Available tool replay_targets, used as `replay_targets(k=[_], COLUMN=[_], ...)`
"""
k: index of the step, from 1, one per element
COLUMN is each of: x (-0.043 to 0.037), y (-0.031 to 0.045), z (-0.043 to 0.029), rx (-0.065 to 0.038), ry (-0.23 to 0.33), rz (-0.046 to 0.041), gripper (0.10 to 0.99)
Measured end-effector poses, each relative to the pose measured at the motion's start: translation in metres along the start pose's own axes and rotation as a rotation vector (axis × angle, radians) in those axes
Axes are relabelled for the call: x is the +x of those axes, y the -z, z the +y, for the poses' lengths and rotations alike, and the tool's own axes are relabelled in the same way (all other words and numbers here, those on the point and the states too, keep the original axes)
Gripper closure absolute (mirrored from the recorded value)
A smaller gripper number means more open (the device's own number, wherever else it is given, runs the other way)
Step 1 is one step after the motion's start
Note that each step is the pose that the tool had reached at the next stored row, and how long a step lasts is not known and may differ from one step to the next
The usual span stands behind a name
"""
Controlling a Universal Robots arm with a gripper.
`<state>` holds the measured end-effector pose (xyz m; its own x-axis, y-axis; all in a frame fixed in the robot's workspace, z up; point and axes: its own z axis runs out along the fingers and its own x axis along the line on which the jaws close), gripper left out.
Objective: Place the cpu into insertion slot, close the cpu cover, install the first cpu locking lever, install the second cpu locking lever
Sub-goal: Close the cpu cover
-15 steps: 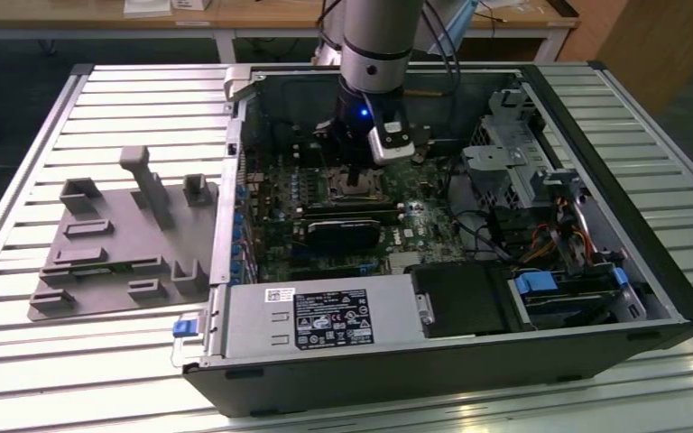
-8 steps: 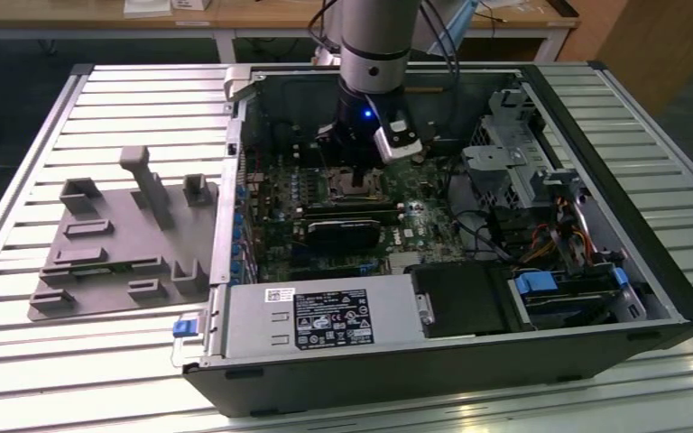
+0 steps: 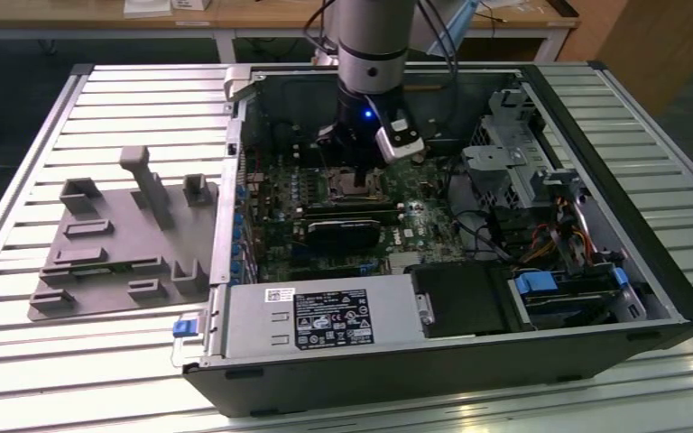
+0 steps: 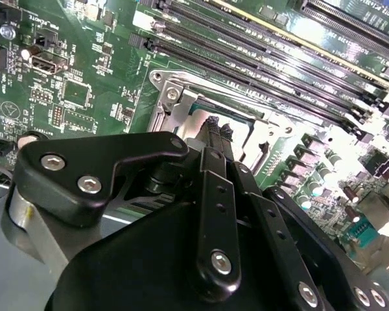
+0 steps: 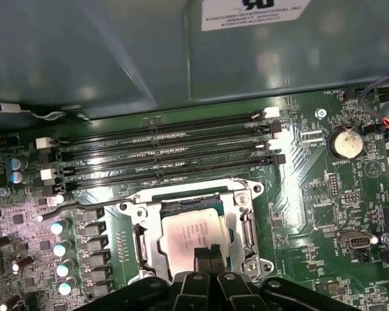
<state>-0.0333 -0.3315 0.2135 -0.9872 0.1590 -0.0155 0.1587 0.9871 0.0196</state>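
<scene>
My jaws are closed: the two black fingertips (image 5: 201, 258) are together and I see nothing between them. They stand just over the nearest edge of the cpu (image 5: 189, 233); I cannot tell if they touch it. The cpu lies flat in the slot (image 5: 181, 207), silver face up, directly under my jaws. It is square, and its edges run parallel to the long memory slots (image 5: 162, 162) that lie beyond my jaws. Its face carries some lines of fine print, which run in the same direction as these slots. The cover (image 5: 154, 227) lies flat around the cpu and frames it on both sides of my jaws. A thin lever (image 5: 84, 208) points away from the cover to one side. Farther beyond the jaws, the grey case wall (image 5: 117, 58) carries a white label (image 5: 253, 13) with black print.
</scene>
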Motion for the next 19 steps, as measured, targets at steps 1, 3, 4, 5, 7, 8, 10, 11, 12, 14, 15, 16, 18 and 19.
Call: replay_targets(k=[1,3,4,5,7,8,10,11,12,14,15,16,18,19], x=[0.0011,0.0037,0.0050,0.0061,0.0085,0.0100,0.0135,0.0142,0.0146,0.0150,0.0150,0.0150,0.0151,0.0151], y=[0.0001,0.0000,-0.0001,-0.0002,-0.0003,-0.0005,-0.0007,-0.0009,-0.0009,-0.0010,-0.0010,-0.0010,-0.0010,-0.0010], z=[-0.0002,-0.0006,-0.0009,-0.0010,-0.0015,-0.0017,-0.0023,-0.0024,-0.0025,-0.0025,-0.0025,-0.0025,-0.0025,-0.0026], rx=[-0.001,-0.001,-0.001,-0.002,-0.002,-0.002,-0.002,-0.002,-0.002,-0.002,-0.002,-0.002,-0.002,-0.002], ry=[0.002,0.004,0.005,0.005,0.005,0.005,0.005,0.005,0.005,0.005,0.005,0.005,0.005,0.005], rz=[-0.0035,-0.0075,-0.0084,-0.0088,-0.0093,-0.0096,-0.0099,-0.0100,-0.0100,-0.0100,-0.0100,-0.0100,-0.0100,-0.0100], gripper=[0.984,0.984,0.984,0.984,0.984,0.984,0.984,0.984,0.984,0.984,0.984,0.984,0.984,0.984])
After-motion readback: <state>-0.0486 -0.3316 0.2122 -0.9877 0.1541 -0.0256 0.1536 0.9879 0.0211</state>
